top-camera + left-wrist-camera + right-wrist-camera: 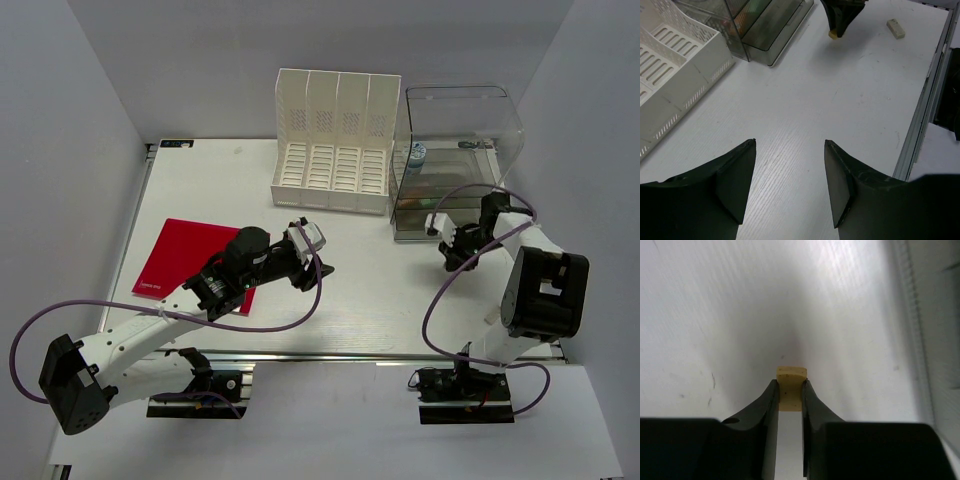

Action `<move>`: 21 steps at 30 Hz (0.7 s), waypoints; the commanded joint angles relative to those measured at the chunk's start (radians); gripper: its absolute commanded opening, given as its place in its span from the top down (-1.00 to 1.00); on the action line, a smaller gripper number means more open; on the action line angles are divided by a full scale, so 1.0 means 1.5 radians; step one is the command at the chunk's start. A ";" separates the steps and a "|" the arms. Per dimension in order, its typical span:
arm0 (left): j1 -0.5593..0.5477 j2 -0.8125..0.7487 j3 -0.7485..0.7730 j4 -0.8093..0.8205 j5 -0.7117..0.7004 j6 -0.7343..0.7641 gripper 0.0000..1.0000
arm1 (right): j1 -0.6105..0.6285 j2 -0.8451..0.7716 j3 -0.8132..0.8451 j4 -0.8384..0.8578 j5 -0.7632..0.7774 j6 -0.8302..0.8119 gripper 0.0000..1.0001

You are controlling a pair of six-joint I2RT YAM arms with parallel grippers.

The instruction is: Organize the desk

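The desk (380, 290) is a white tabletop with an aluminium rail (330, 355) along its near edge. My right gripper (449, 264) is shut on a small yellowish block (791, 374), held just above the desk (715, 315) in front of the clear box. The left wrist view shows that gripper (839, 31) with the block (832, 34) at its tip. My left gripper (323, 268) is open and empty over the middle of the desk (840, 90), its fingers (735, 185) wide apart.
A red notebook (185, 262) lies at the left, partly under my left arm. A white slotted file organizer (335, 145) and a clear acrylic box (455, 160) stand at the back. A small white eraser (896, 28) lies near the rail (922, 115).
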 commanded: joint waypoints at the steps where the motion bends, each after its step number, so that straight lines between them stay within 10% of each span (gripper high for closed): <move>1: -0.003 -0.008 0.021 -0.001 -0.002 0.002 -0.34 | 0.023 -0.070 0.083 -0.013 -0.127 0.090 0.99; 15: -0.003 -0.008 0.020 -0.004 -0.006 0.005 -0.34 | 0.143 -0.110 0.000 0.468 0.066 0.363 0.93; 21: -0.003 -0.009 0.020 -0.003 -0.004 0.005 -0.34 | 0.163 -0.076 -0.026 0.534 0.125 0.405 0.40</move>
